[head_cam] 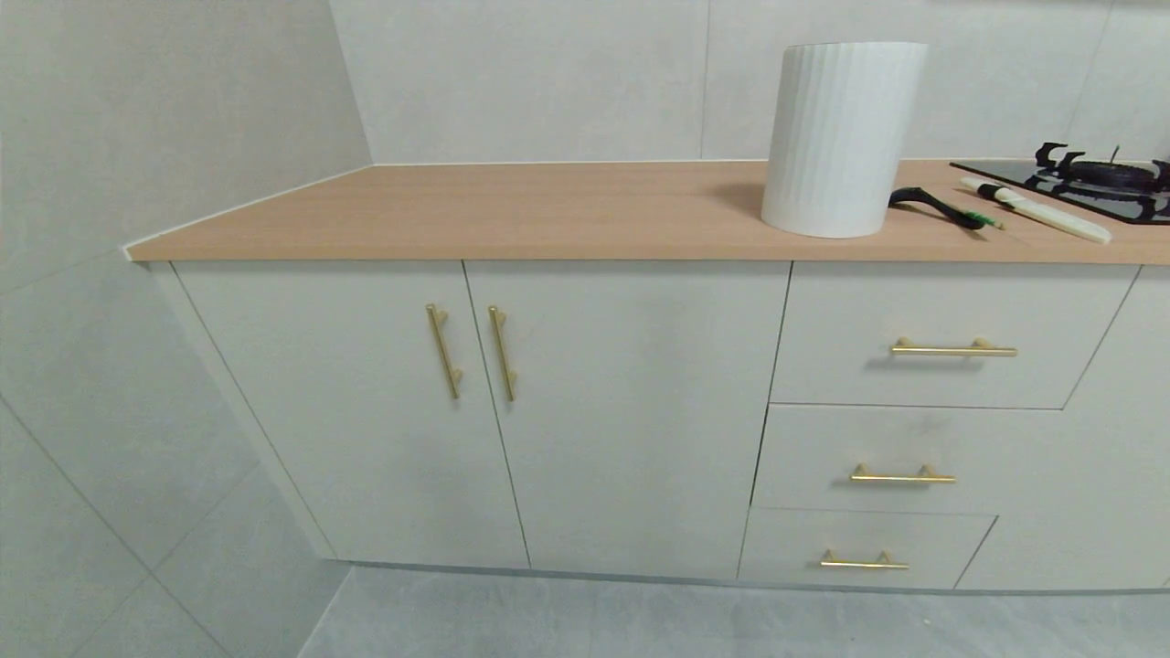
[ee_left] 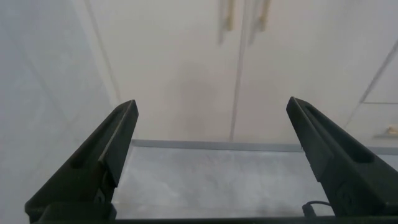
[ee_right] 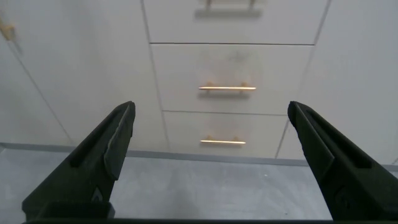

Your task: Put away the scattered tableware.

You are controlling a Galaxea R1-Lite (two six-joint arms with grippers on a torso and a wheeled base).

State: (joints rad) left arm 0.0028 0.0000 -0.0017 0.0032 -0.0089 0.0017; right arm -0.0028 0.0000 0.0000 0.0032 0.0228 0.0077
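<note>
- My left gripper [ee_left: 211, 109]: fingers [ee_left: 112, 149] spread wide, nothing held. Beyond the gap: cabinet doors [ee_left: 186, 62] and floor [ee_left: 211, 180].
- My right gripper [ee_right: 211, 109]: fingers equally wide apart, empty. Beyond the gap: drawers [ee_right: 236, 68] with gold handles [ee_right: 227, 88].
- Tableware: black-handled utensil [head_cam: 946, 212] and white utensil [head_cam: 1037, 210] lie on the countertop [head_cam: 503, 210], well apart from both pairs of fingers.
- Black-handled utensil lies just beside the white ribbed holder [head_cam: 841, 137]; white utensil lies near the stove [head_cam: 1097, 178].

Looks like a kitchen: wooden counter [head_cam: 548, 210] over pale cupboards [head_cam: 356, 429] and drawers [head_cam: 951, 302] with gold handles [head_cam: 953, 348], gas hob [head_cam: 1101, 178] at one end, tiled walls [head_cam: 548, 73].
</note>
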